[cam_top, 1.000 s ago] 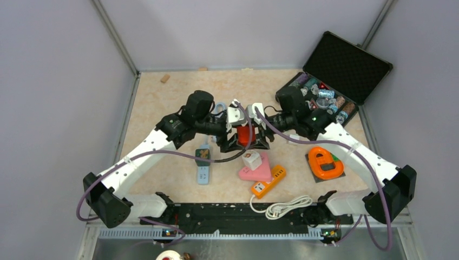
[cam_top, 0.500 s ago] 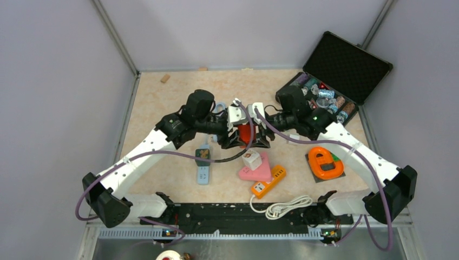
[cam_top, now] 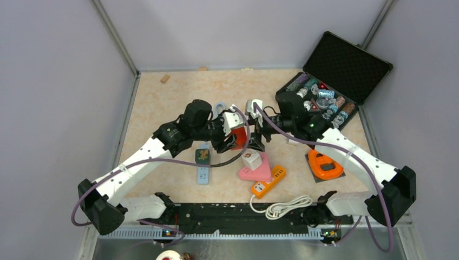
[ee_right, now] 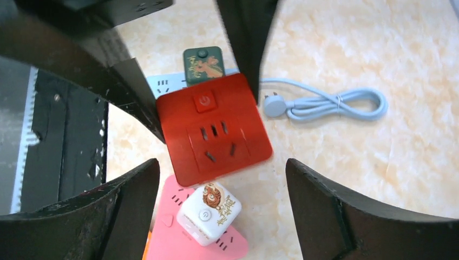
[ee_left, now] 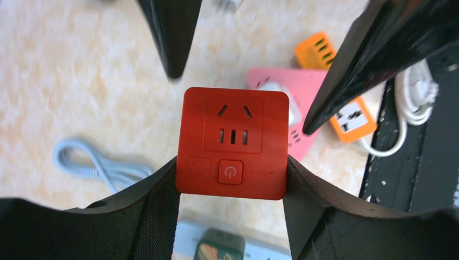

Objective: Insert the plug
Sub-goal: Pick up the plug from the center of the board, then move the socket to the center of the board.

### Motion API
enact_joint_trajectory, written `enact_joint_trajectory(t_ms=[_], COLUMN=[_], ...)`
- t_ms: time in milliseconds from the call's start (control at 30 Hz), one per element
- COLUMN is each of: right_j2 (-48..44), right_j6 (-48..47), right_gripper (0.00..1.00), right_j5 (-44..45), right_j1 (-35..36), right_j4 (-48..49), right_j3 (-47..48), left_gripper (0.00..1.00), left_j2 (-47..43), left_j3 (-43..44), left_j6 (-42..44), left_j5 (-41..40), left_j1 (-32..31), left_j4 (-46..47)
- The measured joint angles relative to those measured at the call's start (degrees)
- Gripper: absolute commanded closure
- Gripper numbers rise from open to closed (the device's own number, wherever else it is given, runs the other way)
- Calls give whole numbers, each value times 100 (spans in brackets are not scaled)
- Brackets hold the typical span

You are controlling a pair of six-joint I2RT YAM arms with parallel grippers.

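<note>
While the left fingers (ee_left: 157, 216) were clamped on two opposite sides of the red socket block (ee_left: 233, 141), they held it clear of the counter (ee_left: 81, 81), near its middle, with the socket holes and power button facing up. The right fingers (ee_right: 124, 200) stood wide apart, one on either side of the block, with a gap showing at each side in the right wrist view, so they gripped nothing.

Below the block, toward the arm bases, lay a pink triangular strip (ee_right: 168, 238) with a white cube adapter (ee_right: 208, 214) sitting on it. An orange strip (cam_top: 268, 181) lay just beside the pink one, nearer the bases. On the left arm's side of the block, a pale blue strip (cam_top: 203, 174) rested on the counter with a dark green adapter (cam_top: 203, 155) on its far end. A pale blue cord (ee_right: 325, 103) lay looped on the counter beyond the block. At the far right corner, an open black case (cam_top: 346, 65) held small items too small to tell apart.
</note>
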Motion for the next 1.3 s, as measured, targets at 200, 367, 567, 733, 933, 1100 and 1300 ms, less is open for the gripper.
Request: enact_joint_trajectory(t_ms=[200,367,567,733,933,1100,1300], right_j2=[57,651,1543,1878,1976,2573,3587], right_j6=[1580,2496,2337,1440,549,48,-66], right_gripper=[7,7,4,4,1,1,1], right_j5=[608,809,1049,614,-258,-612,-730], right_j1=[11,17,404,1204,1816,2107,2212], right_j4=[940,1126,673,483,734,1012,1069], right_j3=[-306,-13,721,885,748,772,872], left_gripper=[100,100,100,100,100,100,100], left_j2=[-361,-487,-789,-957,-577,-498,-544], left_j3=[-719,-778,-763,-402,61,63,94], left_j6=[-426,-1204,-2511,-3519,-4288,-4562,-4590], left_j5=[-1189,-2564,-4205,-4977,-5268,-5101,-4918], left_j1=[289,634,938,1602,2441,2813,2983], left_j4=[-116,-570,-1318,-2050,-2651,-2835,-2830])
